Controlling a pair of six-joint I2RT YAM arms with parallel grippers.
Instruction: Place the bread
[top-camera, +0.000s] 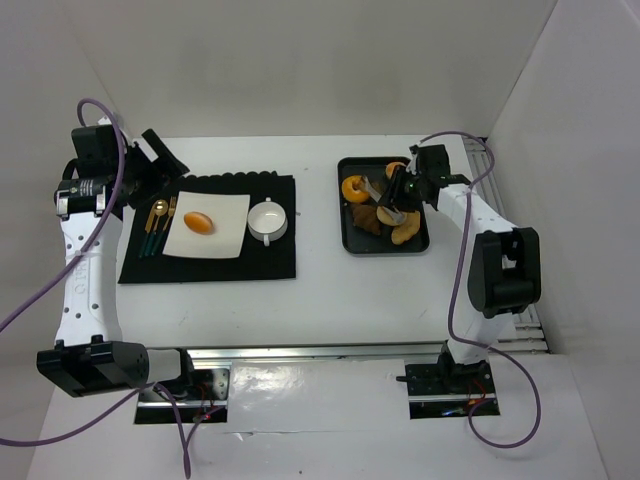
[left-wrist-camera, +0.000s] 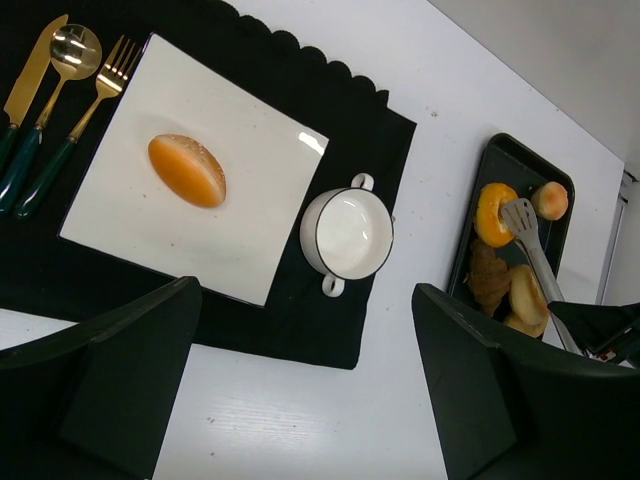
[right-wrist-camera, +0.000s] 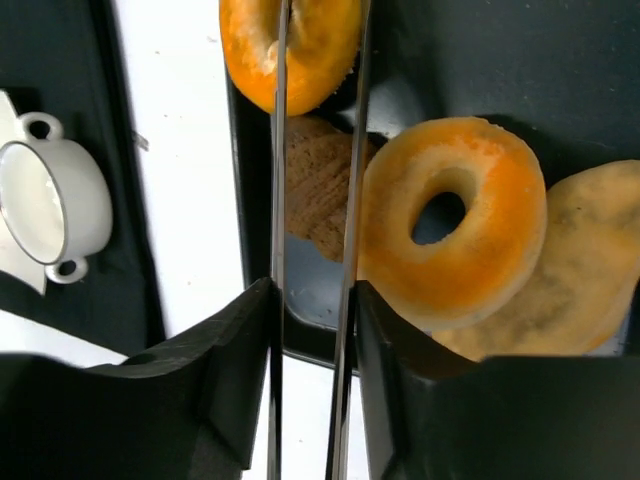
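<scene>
One bun (left-wrist-camera: 187, 170) sits centred on the plate (left-wrist-camera: 255, 140), five bread pieces (top-camera: 353, 187) fill the tray (top-camera: 350, 244), the right gripper (right-wrist-camera: 312, 300) clamps one pair of tongs (right-wrist-camera: 277, 200), and the left gripper (left-wrist-camera: 305, 290) gapes.

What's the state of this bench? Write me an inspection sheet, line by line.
Surface: white table, with a black mat on its left half.
Job's things: one bun on the plate; the rest of the bread in the tray.
Clutter: cup beside the plate; cutlery on the plate's other side.
Grippers: left gripper open and empty, above the mat; right gripper shut on tongs, which reach over the tray.
Cables: a purple cable loops off each arm.
Surroundings: white walls; metal rails along the table's front edge and at its right side.
</scene>
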